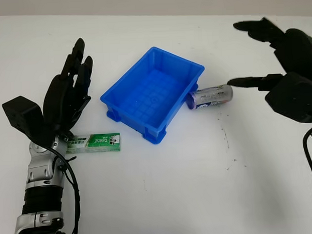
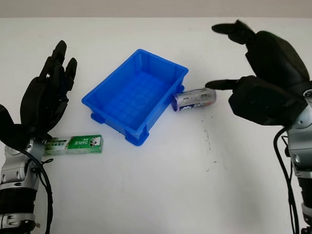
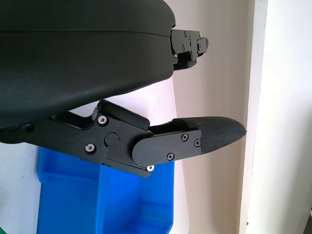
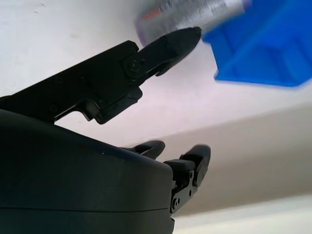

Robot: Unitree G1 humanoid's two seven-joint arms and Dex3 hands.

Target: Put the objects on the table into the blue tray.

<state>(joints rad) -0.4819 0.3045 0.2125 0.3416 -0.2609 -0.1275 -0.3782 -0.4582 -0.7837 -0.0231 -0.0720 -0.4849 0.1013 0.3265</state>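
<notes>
An empty blue tray (image 1: pixel 124 88) sits at the middle of the white table. A silver can (image 1: pixel 211 96) lies on its side against the tray's right wall. Left of the tray's near corner lies a green toothpaste box (image 1: pixel 93 142). My right hand (image 1: pixel 278 65) hangs open just right of the can, thumb tip close to the can's end, holding nothing. The can (image 4: pixel 192 12) and tray (image 4: pixel 265 46) also show in the right wrist view. My left hand (image 1: pixel 67 92) is open, raised just behind the green box and left of the tray (image 3: pixel 105 204).
The white table (image 1: pixel 200 187) stretches wide in front of the tray, with small dark specks right of centre. Its far edge runs along the top of the picture.
</notes>
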